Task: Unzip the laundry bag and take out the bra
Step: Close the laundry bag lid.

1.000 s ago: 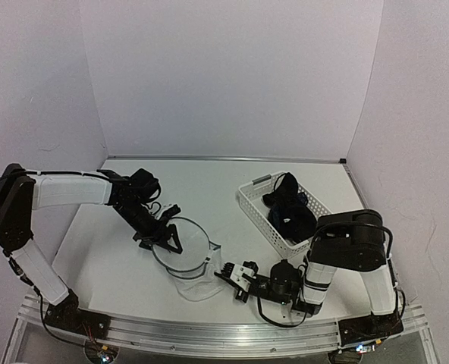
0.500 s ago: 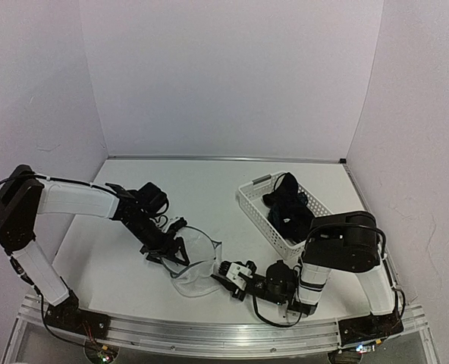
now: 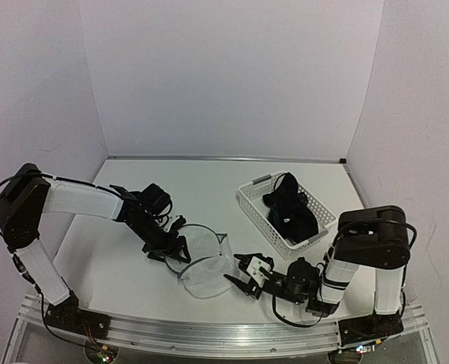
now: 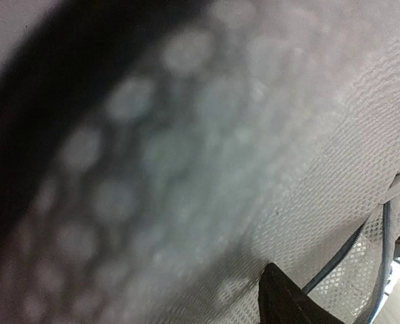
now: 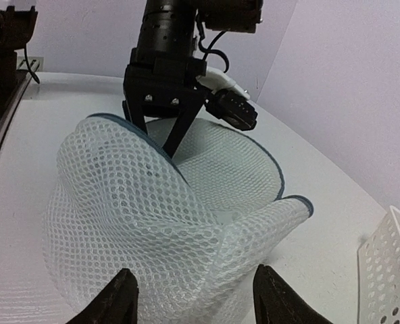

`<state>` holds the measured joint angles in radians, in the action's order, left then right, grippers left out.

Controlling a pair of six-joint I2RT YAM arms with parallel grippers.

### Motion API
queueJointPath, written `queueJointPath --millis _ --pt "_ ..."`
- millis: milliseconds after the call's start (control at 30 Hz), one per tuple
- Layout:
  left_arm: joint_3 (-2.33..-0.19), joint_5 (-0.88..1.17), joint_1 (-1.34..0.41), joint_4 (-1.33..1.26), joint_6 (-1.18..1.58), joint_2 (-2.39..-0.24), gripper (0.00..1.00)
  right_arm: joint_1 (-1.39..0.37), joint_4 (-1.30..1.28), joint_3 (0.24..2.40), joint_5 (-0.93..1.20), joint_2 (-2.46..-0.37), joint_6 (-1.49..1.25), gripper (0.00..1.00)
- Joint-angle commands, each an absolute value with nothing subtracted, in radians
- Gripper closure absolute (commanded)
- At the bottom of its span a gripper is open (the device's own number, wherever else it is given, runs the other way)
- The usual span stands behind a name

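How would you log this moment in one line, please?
left gripper: open at white mesh laundry bag | right gripper: open | dark bra: in white plastic basket

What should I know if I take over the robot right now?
Left gripper: open, astride the bag rim.
Right gripper: open, empty, just short of the bag.
Bag: slumped on the table, looks empty.
Bra: in the basket.
Done: bra is out of the bag.
Left: probably closing the right gripper on the bag rim again, then pulling both grippers back.
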<state>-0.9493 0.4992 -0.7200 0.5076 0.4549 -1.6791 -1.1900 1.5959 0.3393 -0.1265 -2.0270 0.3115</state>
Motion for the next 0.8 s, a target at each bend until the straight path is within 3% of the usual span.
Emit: queueJointPath --millis 0,333,500,767 --pt "-1.002 0.46 -0.726 0.471 0.471 -1.662 0.31 -1.192 1.679 0.267 -0.174 -1.913 0.246 0.38" --pt "-1.064 0.454 -0.752 0.463 0.474 -1.615 0.29 -1.192 1.51 0.202 -0.193 -1.689 0.165 0.33" --pt "-1.078 0.405 -0.754 0.464 0.487 -1.552 0.28 -1.192 0.964 0.408 -0.144 -1.513 0.084 0.33" --pt "-1.047 0.321 -0.755 0.48 0.498 -1.485 0.28 -1.183 0.681 0.636 -0.156 -1.52 -0.032 0.39"
